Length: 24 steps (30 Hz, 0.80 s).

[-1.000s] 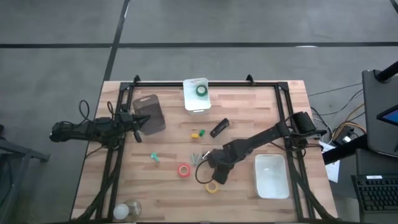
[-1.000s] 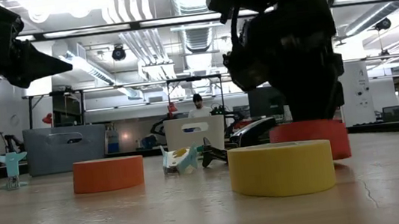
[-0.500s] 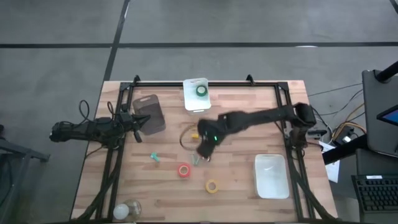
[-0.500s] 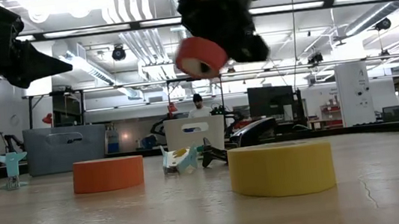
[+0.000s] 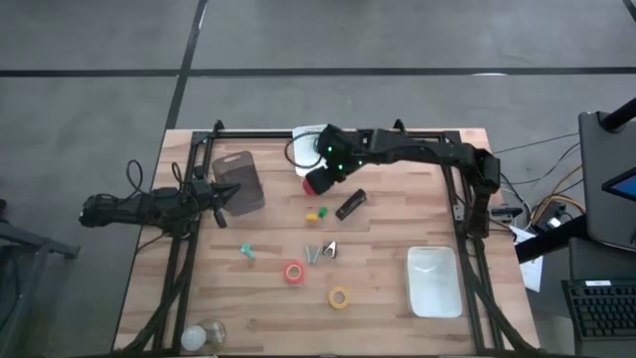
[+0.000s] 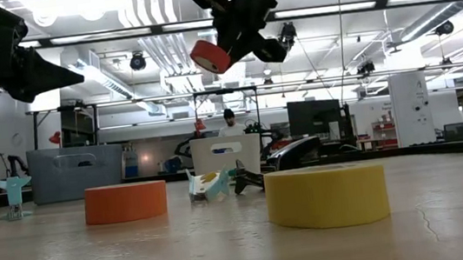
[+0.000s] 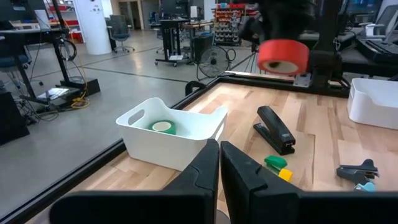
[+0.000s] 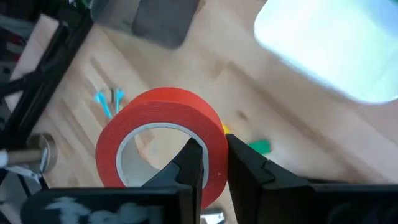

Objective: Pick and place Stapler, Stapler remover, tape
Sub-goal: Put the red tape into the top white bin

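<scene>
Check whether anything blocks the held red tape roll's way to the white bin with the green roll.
Nothing visible does: the right gripper holds the red tape roll in the air at the white bin.

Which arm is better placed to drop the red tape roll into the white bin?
The right: its gripper already holds the red tape roll in the air beside the white bin. The left gripper waits, shut, at the table's left side.

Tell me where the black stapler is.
In the high view, the stapler lies on the table right of centre, just right of the small green-and-yellow piece.
</scene>
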Each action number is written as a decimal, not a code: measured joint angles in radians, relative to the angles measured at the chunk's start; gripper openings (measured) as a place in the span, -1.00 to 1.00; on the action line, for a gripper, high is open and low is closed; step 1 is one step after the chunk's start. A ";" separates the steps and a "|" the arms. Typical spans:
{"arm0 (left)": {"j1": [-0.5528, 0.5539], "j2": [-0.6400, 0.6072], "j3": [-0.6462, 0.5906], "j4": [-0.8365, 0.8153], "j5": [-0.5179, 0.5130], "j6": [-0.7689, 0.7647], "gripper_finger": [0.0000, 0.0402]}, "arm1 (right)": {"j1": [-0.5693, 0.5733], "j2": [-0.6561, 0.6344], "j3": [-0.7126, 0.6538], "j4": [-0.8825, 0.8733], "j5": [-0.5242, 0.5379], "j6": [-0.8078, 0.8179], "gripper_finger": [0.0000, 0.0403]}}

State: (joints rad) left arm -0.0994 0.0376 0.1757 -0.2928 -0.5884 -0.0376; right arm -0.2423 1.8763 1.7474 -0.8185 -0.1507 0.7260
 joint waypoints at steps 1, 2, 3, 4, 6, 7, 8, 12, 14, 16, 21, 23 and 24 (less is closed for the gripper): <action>0.000 0.000 0.000 0.000 0.000 0.000 -0.90 | -0.009 0.000 0.004 0.000 0.002 -0.005 -0.76; 0.000 0.000 0.000 0.000 0.000 0.000 -0.90 | -0.018 0.000 0.006 0.000 0.006 -0.010 -0.76; 0.000 0.000 0.000 0.000 0.000 0.000 -0.90 | -0.027 0.000 0.009 -0.001 0.014 -0.015 -0.76; 0.000 0.000 0.000 0.000 0.000 0.000 -0.90 | -0.036 0.000 0.011 -0.001 0.023 -0.016 -0.76; 0.000 0.000 0.000 0.000 0.000 0.000 -0.91 | -0.055 0.000 0.012 0.000 0.046 -0.011 -0.76; 0.000 0.000 0.000 0.000 0.000 0.000 -0.91 | -0.067 0.000 0.012 0.001 0.069 0.001 -0.76; 0.000 0.000 0.000 0.000 0.000 0.000 -0.91 | -0.078 0.003 0.012 0.002 0.094 0.027 -0.76; 0.000 0.000 0.000 0.000 0.000 0.000 -0.89 | -0.120 0.023 0.012 0.042 0.162 0.090 -0.76; 0.000 0.000 0.000 0.000 0.000 0.000 -0.90 | -0.137 0.037 0.012 0.062 0.160 0.090 -0.76; 0.000 0.000 0.000 0.000 0.000 0.000 -0.91 | -0.148 0.056 0.012 0.070 0.149 0.089 -0.76; 0.000 0.000 0.000 0.000 0.000 0.000 -0.90 | -0.176 0.098 0.012 0.044 0.141 0.083 -0.76; 0.000 0.000 0.000 0.000 0.000 0.000 -0.89 | -0.186 0.113 0.013 0.043 0.144 0.084 -0.76; 0.000 0.000 0.000 0.000 0.000 0.000 -0.89 | -0.188 0.121 0.014 0.043 0.146 0.085 -0.76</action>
State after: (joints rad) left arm -0.0994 0.0380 0.1756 -0.2928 -0.5884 -0.0376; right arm -0.4305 1.9973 1.7613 -0.7751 -0.0048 0.8109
